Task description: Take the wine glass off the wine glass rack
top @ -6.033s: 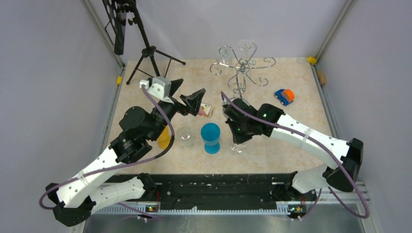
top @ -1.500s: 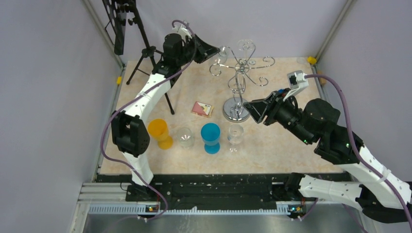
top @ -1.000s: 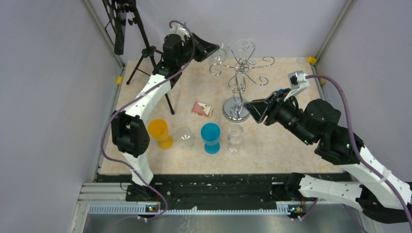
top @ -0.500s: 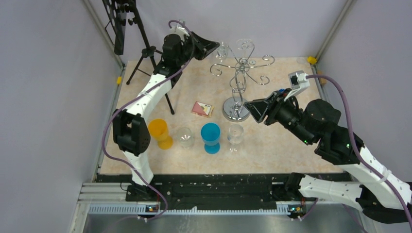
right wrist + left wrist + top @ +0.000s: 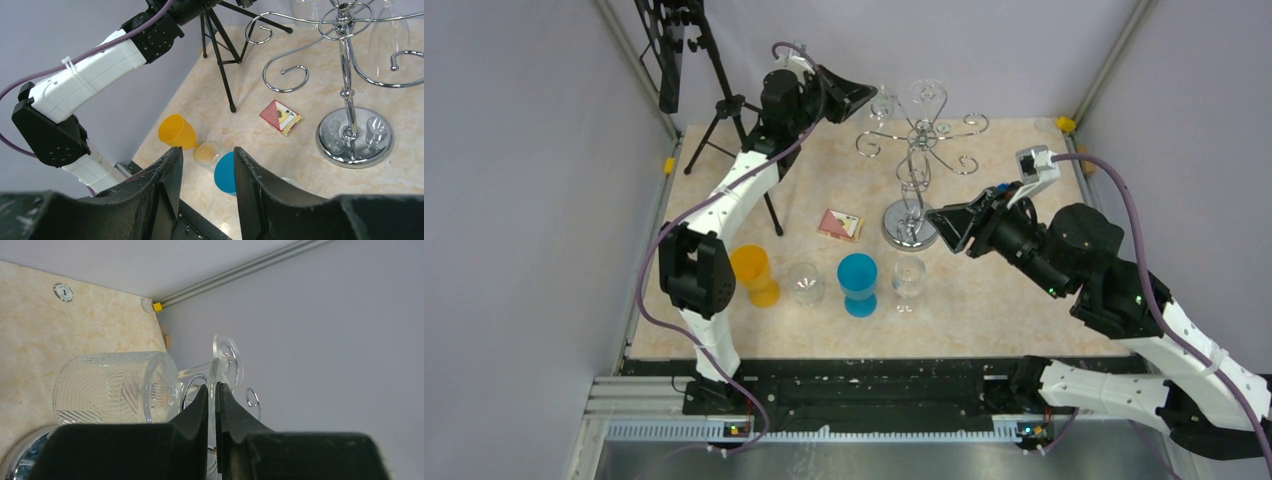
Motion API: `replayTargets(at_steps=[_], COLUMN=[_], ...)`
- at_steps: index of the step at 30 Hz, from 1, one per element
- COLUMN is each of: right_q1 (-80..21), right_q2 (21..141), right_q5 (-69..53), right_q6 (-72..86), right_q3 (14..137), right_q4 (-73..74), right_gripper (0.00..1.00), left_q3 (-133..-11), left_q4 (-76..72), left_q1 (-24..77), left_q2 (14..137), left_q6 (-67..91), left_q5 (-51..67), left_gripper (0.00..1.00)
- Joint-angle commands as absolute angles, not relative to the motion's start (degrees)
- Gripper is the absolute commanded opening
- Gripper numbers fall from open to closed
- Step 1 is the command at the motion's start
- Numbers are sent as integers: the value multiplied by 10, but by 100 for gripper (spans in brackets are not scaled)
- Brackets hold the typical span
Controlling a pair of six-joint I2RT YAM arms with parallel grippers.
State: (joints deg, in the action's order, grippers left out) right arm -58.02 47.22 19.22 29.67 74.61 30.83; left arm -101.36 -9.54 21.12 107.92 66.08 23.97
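The left gripper has its jaws almost pressed together, pinching the foot of the wine glass. The glass hangs bowl-down (empty, it seems) from a far-left scroll arm of the wine glass rack, its long axis crossing the jaws. The right gripper, jaws spread and holding nothing, sits by the rack's base, farther from the glass.

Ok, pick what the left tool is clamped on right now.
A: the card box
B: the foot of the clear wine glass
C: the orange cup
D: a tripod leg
B: the left wrist view shows the left tool shut on the edge of the wine glass's round foot, beyond its patterned bowl and its thin stem.
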Motion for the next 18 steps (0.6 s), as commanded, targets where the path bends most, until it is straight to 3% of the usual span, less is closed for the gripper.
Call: replayTargets(at_steps=[1,5,18], right_q1=[-587,-587,-587], right_q2=[469,463,460], right_q5=[192,193,193], right_q6=[295,298,299], right_q3=[751,747,743], right_q4=[286,287,287], right_gripper=[43,43,43], left_q3=[-1031,-1009,-1033], left_q4=[-157,-181,-186], left_q1=[217,218,219], left_q2=[1066,1052,1069], left_q6=[675,683,720], left_q5=[211,179,306], left_gripper=[0,0,0])
